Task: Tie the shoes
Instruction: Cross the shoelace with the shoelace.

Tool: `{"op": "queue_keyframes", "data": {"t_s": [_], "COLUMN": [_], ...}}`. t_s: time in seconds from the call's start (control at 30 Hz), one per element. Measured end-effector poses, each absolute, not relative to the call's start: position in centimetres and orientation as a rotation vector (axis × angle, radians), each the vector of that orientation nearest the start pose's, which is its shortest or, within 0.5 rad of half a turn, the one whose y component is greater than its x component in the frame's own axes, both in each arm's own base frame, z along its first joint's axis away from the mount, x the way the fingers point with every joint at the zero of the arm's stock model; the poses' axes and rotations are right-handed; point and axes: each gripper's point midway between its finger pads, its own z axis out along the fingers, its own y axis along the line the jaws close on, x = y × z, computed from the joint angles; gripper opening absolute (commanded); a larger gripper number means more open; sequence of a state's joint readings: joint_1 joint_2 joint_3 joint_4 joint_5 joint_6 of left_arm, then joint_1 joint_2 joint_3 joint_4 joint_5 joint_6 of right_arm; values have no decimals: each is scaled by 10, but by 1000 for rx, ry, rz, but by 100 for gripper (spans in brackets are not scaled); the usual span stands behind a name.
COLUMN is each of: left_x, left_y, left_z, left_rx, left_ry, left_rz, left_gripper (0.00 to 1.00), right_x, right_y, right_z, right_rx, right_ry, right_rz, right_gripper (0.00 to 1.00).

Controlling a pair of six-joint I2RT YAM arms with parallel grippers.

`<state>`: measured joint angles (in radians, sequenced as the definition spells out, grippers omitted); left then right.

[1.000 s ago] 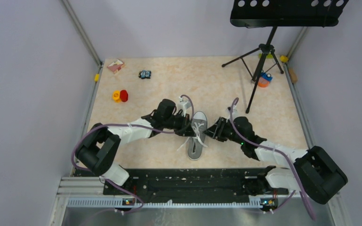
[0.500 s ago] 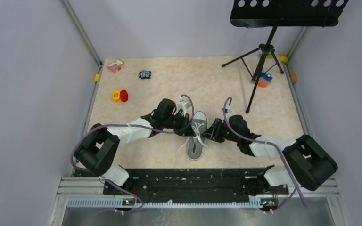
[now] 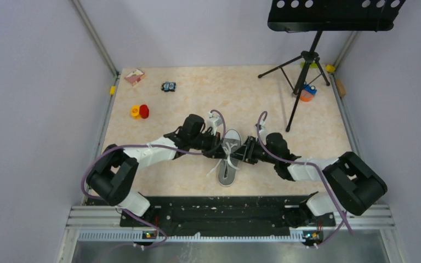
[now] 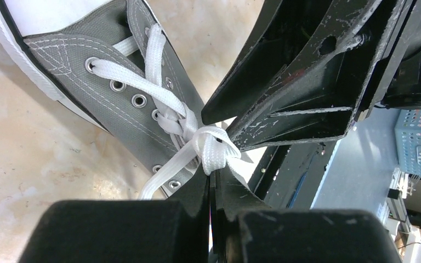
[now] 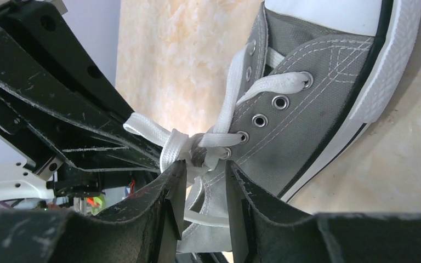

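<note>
The right arm (image 3: pixel 301 167) has swung in left, closer to the shoe (image 3: pixel 228 164). The shoe lies in the near middle of the tabletop (image 3: pixel 197 104), between the two arms. The left fingers (image 4: pixel 197 192) reach in from the left and are shut tight on a loop of white lace (image 4: pixel 215 150). The right fingers (image 5: pixel 164 192) stand a little apart, with the lace knot between them. Farther back on the left sit small red and yellow toys (image 3: pixel 140 112). A black stand (image 3: pixel 306 60) is far right.

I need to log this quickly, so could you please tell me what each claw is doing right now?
Left claw: closed, pinching the white lace.
Right claw: open, jaws astride the lace.
</note>
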<state>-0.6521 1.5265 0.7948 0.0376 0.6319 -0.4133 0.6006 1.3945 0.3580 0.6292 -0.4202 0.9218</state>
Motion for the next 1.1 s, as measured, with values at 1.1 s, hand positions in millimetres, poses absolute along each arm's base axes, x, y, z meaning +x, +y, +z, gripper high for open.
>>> {"op": "queue_keyframes", "data": {"t_s": [1.1], "left_x": [221], "left_y": [-314], "left_z": [99], "left_rx": [665], "left_ry": [2347], "left_rz": [-1226], "left_gripper": [0], "right_x": [219], "right_y": [291], "right_z": [97], "right_rx": [-51], "right_ry": [2207], "right_rz": [1426], "right_gripper": [19]}}
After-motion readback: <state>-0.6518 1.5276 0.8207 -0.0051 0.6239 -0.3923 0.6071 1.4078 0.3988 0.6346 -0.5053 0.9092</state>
